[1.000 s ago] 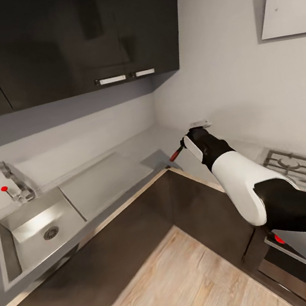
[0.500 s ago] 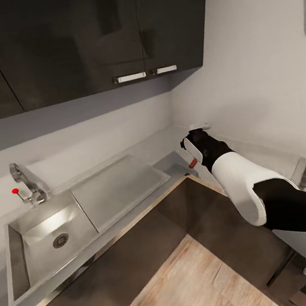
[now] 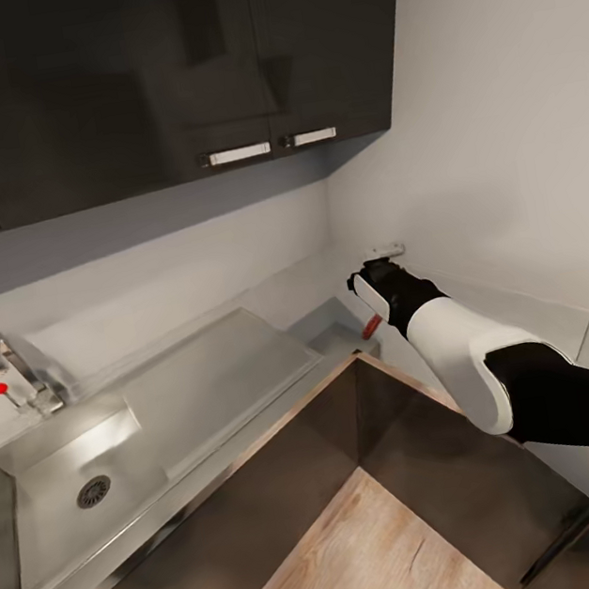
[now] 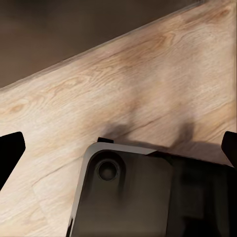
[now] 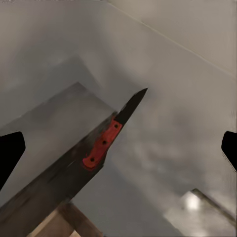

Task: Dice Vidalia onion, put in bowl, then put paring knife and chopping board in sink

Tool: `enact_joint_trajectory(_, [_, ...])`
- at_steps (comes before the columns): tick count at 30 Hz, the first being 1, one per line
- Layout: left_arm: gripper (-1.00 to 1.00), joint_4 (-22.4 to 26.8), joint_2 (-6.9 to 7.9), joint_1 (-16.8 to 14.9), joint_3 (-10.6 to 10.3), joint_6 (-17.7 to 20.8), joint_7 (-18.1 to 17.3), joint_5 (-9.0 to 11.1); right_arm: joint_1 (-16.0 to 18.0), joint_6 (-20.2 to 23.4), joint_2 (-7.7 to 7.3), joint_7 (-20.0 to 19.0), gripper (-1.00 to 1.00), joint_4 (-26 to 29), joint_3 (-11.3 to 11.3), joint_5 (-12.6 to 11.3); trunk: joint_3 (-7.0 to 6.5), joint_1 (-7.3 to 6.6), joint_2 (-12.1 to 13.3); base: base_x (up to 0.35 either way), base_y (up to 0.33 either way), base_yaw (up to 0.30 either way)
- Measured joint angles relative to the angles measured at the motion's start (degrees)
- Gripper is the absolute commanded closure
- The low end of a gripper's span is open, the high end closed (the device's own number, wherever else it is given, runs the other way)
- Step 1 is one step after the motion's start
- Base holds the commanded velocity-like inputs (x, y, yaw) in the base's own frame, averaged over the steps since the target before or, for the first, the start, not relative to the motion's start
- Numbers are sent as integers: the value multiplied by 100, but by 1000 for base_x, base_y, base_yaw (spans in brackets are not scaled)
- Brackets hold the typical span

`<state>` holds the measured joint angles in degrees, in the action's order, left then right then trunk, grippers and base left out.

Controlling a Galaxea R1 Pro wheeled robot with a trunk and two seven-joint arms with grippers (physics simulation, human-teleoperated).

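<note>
At the inner corner of the grey worktop [image 3: 266, 294], your right claw [image 3: 371, 294] is open and empty above the paring knife [image 5: 111, 134]. In the head view its red handle part pokes out beneath the wrist, and the right wrist view shows the dark blade pointing forward over the worktop. Both fingers sit at the edges of that view with the knife between them, so I judge the claw wide open and clear of the handle. Your left claw [image 4: 118, 143] points down at the wooden floor [image 4: 148, 74], its fingers spread wide and holding nothing.

The sink [image 3: 58, 484] lies well apart to your left, with its basin bare around the drain and the chrome tap [image 3: 21, 371] behind it. With the knife on the worktop and the basin holding no onion, you are probably on the closing steps: knife into the sink, then the board.
</note>
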<state>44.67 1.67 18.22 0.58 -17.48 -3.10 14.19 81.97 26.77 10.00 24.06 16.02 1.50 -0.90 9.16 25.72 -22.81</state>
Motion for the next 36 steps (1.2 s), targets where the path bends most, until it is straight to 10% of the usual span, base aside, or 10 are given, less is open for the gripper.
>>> enact_joint_trajectory(36, [-100,1,0,-2,2,1,0,-2,-9,-17,-1,-18,-100,-194,0,-5,0,1,1,77,-18,0])
